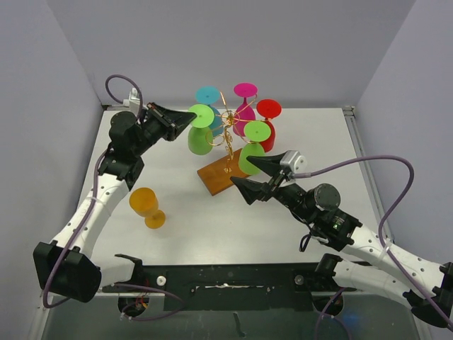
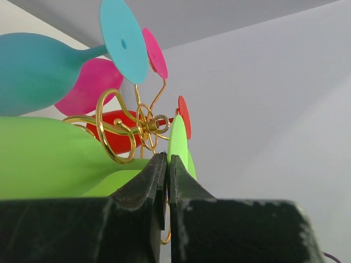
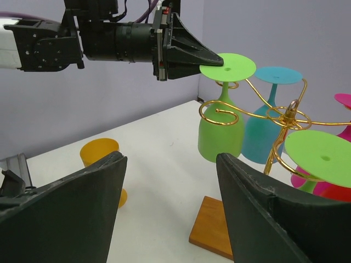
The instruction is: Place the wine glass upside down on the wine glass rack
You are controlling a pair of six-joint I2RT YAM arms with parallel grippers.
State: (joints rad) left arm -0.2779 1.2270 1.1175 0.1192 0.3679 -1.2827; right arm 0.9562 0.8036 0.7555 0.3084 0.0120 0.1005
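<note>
- Your right end effector (image 1: 241, 171) is spread and empty at 4 o'clock of the wine glass rack (image 1: 228, 134)
- Left end effector (image 1: 192, 116) is pressed together, tip at a hung green glass (image 1: 200, 136)
- Orange wine glass (image 1: 146, 205) stands upright on the desk (image 1: 212, 227), 8 o'clock of the rack, so likely between placements
- Next, grip it, invert it and slide the stem into a free scroll

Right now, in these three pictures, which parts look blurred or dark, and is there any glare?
Top view: even, soft light, everything sharp, hardly any shadow on the table. Left wrist view: a green glass fills the near left, soft-edged; the shut left fingers are dark. Right wrist view: the right fingers are dark and slightly blurred, the gold rack sharp. No strong glare anywhere.
</note>
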